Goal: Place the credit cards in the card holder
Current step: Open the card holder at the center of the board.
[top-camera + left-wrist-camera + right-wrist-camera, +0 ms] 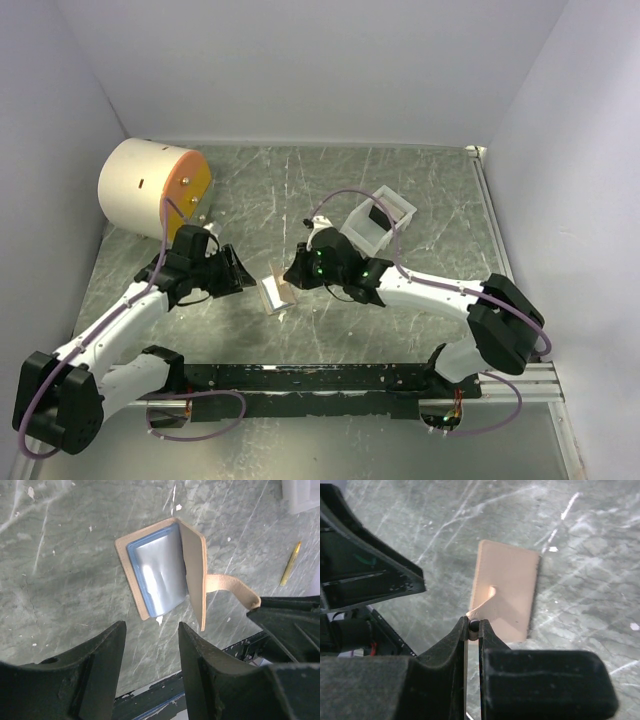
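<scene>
My right pincer (473,625) is clamped on the strap (230,585) of the tan card holder (160,575). The holder lies open on the grey surface (60,555), blue-grey pocket up and one flap raised. My left pincer (151,627) hovers just beside it, jaws parted, holding nothing.

Overhead and close wrist views share the card holder (277,293).

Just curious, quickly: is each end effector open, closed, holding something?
The left end effector is open, empty.
The right end effector is closed on the strap of the card holder.
</scene>
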{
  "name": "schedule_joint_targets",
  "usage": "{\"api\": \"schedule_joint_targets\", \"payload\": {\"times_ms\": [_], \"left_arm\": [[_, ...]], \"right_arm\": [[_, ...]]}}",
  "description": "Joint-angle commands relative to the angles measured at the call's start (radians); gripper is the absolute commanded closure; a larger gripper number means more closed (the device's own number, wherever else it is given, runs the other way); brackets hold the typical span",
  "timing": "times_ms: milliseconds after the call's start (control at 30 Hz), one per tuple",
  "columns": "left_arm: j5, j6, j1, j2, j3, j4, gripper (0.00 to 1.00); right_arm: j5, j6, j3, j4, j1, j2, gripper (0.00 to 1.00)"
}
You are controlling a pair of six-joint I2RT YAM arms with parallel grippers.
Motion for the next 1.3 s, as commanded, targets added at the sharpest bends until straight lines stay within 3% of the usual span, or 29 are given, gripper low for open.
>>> {"api": "schedule_joint_targets", "payload": {"times_ms": [0, 233, 367, 700, 767, 1000, 1267], "left_arm": [[0.026, 0.001, 0.002, 0.019, -0.025, 0.027, 0.44], [0.031, -0.009, 0.002, 0.073, -0.050, 0.065, 0.47], [0.156, -0.018, 0.002, 0.110, -0.076, 0.149, 0.44], [0.133, -0.025, 0.002, 0.186, -0.100, 0.206, 0.54], [0.167, -0.037, 0.002, 0.195, -0.106, 0.246, 0.55], [0.258, -0.085, 0.001, 0.250, -0.103, 0.400, 0.58], [0.301, -0.110, -0.001, 0.347, -0.096, 0.485, 0.64]], "right_arm": [[0.062, 0.005, -0.039, -0.025, -0.034, 0.010, 1.00], [0.075, -0.016, -0.114, -0.035, -0.112, -0.004, 1.00], [0.056, -0.029, -0.151, -0.012, -0.134, -0.011, 1.00], [0.147, -0.029, -0.197, -0.036, -0.151, 0.006, 1.00], [0.139, -0.036, -0.192, -0.038, -0.151, 0.013, 0.96], [0.171, -0.077, -0.124, -0.096, -0.133, -0.064, 0.63], [0.121, -0.056, 0.004, -0.152, -0.078, -0.123, 0.56]]}}
